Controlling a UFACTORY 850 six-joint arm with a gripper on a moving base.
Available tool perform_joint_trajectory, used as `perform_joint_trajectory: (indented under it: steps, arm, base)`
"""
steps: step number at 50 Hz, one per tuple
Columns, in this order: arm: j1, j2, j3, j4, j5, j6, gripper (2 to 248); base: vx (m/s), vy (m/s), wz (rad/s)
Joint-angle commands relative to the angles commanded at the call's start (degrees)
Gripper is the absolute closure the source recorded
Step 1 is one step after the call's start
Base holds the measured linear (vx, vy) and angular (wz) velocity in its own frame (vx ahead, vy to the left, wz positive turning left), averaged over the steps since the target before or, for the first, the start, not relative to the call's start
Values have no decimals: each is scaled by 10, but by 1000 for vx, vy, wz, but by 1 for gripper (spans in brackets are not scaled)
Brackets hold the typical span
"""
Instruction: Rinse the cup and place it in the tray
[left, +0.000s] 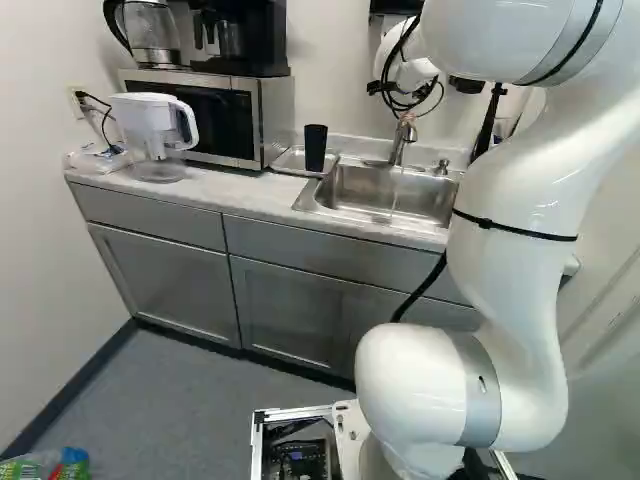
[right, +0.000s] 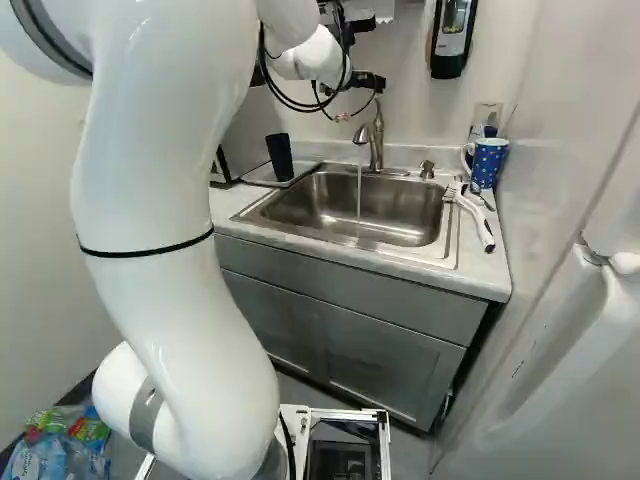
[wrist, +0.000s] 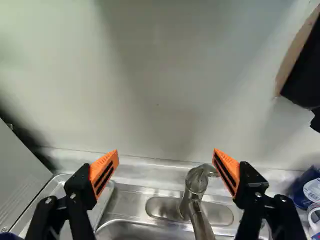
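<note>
- The black cup (left: 315, 148) stands upright on the metal tray (left: 289, 161), beside the sink (right: 395, 210), with the microwave (left: 274, 118) on the tray's other side.
- The gripper (right: 368, 82) is up near the faucet (right: 376, 140), apart from the cup; its fingers (wrist: 106, 172) are spread wide, with nothing pinched between their orange pads.
- In the wrist view, the wall (wrist: 160, 90) is ahead of the fingers, and the faucet shows in the gap between them.
- A thin stream of water (right: 359, 190) runs from the faucet into the sink.
- At the right of the right base view, a blue dotted mug (right: 488, 163) is on the counter (right: 470, 276), near a white-and-black brush (right: 474, 215).
- In the left base view, a white-lidded pitcher (left: 152, 125) stands on the counter near the microwave, which carries a kettle (left: 152, 32) and a black coffee maker (left: 252, 40).
- A dispenser (right: 452, 38) is mounted on the wall.
</note>
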Motion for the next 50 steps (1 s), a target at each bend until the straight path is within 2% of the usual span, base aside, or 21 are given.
perform_joint_trajectory:
  steps: [19, 50]
  arm:
    - [0, 4, 4, 0, -27, 0, 3]
    - [8, 37, 41, 0, -72, 0, 3]
  base:
    - [0, 0, 0]
    - [0, 0, 0]
